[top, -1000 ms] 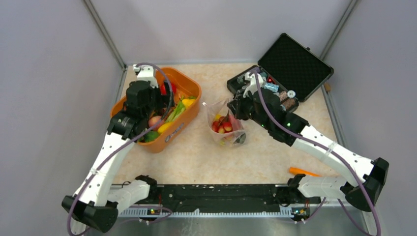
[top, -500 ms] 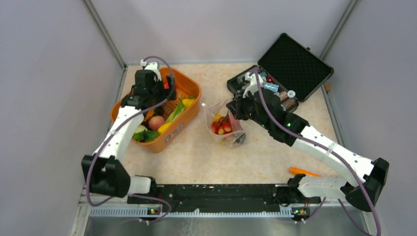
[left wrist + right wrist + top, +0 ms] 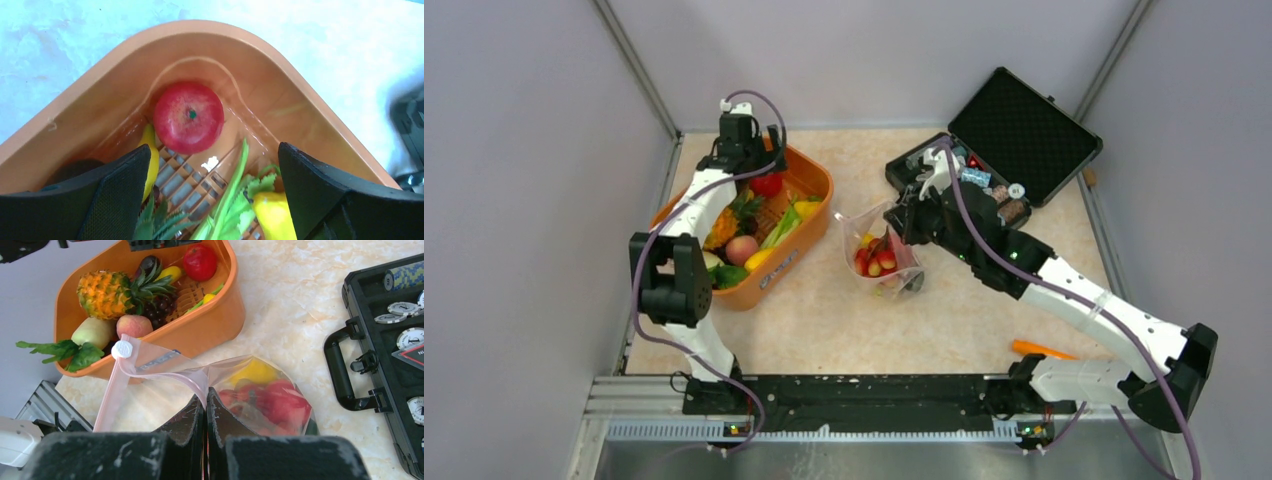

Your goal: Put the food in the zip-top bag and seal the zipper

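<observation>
Spread left claw (image 3: 215,150) should centre on the round red plastic apple (image 3: 188,124) in a corner of the orange basket (image 3: 100,80), right claw (image 3: 205,405) pinching the rim of the clear zip-top bag (image 3: 260,390).

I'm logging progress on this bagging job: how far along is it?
Done: some red and yellow food sits in the bag, its zipper edge pinched by the shut right gripper. In hand: the open left gripper hovers over a red apple in the orange basket. Left: the remaining basket food, then sealing the zipper.
</observation>
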